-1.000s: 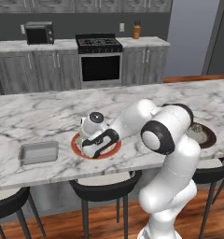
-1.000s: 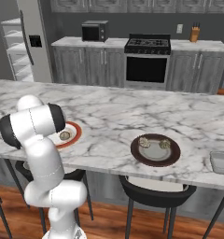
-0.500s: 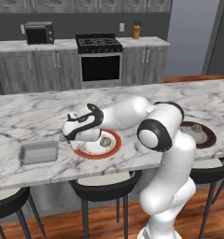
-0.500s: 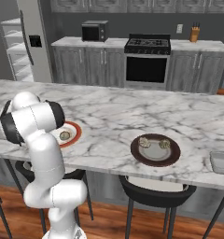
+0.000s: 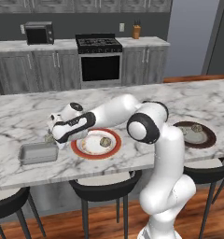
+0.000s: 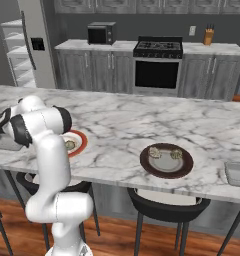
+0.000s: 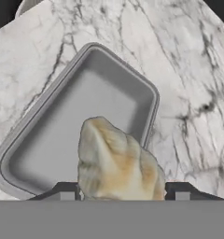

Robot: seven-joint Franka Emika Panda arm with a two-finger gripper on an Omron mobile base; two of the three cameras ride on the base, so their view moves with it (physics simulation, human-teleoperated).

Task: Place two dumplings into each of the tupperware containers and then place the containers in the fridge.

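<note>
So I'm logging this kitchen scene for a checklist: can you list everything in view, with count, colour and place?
dumplings: four, beige-tan; one in the pincer, one on the red-rimmed plate, two on the dark plate
tupperware containers: two, translucent grey; one left of the red-rimmed plate, one at the counter's right end
red-rimmed plate: one, on the counter
dark plate: one, brown-rimmed, right of it
marble counter: one, white, grey-veined
fridge: one, light grey, back left, white shelves showing
oven range: one, black-fronted
microwave: one, dark
knife block: one, tan
stools: several, cream seats
pincer: one, closed on a dumpling above the left container
</note>
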